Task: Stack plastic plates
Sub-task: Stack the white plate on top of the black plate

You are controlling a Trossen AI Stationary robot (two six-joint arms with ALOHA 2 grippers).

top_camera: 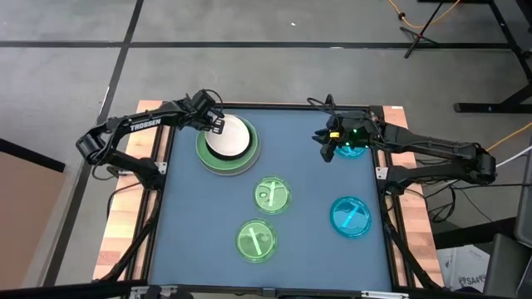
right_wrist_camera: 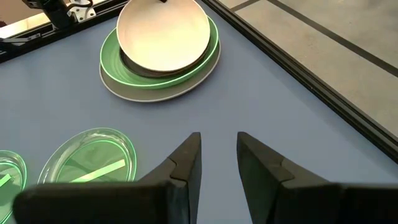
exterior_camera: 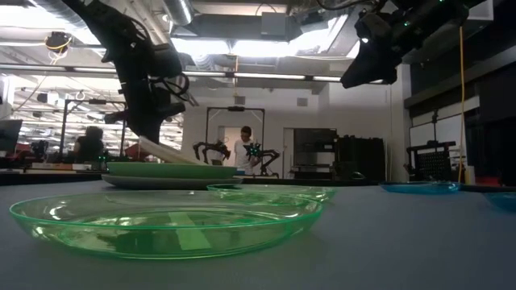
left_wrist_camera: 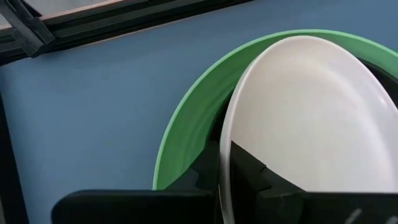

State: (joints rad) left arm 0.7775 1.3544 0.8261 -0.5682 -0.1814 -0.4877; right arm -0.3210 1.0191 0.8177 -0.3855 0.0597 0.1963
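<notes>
1. The white plate point(top_camera: 228, 138) sits tilted atop the stack point(top_camera: 209, 161); the left hand point(top_camera: 216, 124) pinches its rim.
2. Light, stiff, slick (best gripped at rims).
3. The right hand point(top_camera: 329, 146), well apart from the stack, is half-open and empty.

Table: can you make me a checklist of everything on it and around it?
Surface: blue table, bare between plates.
Job's things: white plate tilted over black plate, light green plate and grey plate; two small green plates and two cyan plates lie apart.
Clutter: nothing seen.
Grippers: left gripper pinches the white plate's rim; right gripper open, empty, raised.
Cables: orange cable on the floor.
Surroundings: a person far behind.
</notes>
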